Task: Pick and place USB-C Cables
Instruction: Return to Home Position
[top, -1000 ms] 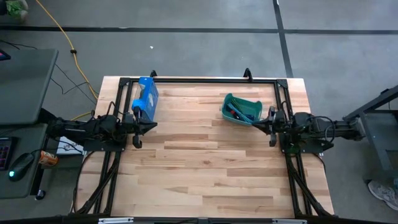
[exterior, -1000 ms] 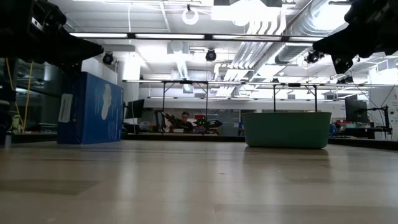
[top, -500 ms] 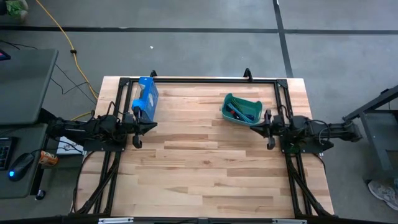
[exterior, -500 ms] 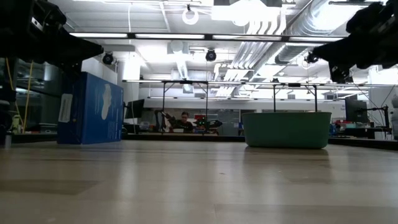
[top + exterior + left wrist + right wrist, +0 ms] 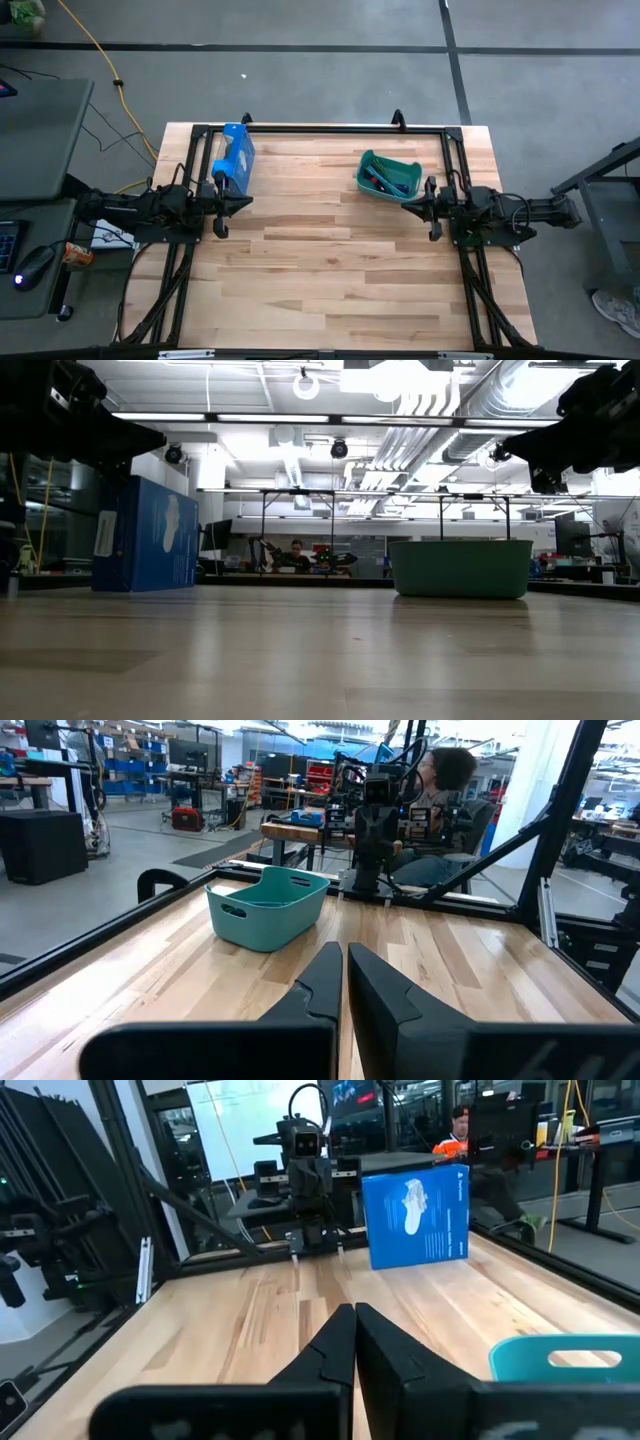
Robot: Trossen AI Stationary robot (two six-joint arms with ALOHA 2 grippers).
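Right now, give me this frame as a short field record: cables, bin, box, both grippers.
USB-C cables: inside the teal bin; red and blue pieces show, count unclear
teal bin: right half of the table, close to the right gripper
blue box: upright, left half of the table, beside the left gripper
left gripper: shut, empty, at the table's left edge
right gripper: shut, empty, at the table's right edge

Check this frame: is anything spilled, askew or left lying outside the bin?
Nothing stands out. The USB-C cables lie inside the teal bin; none shows on the table. The blue box stands upright. The left gripper and right gripper are shut, empty, at their own sides.
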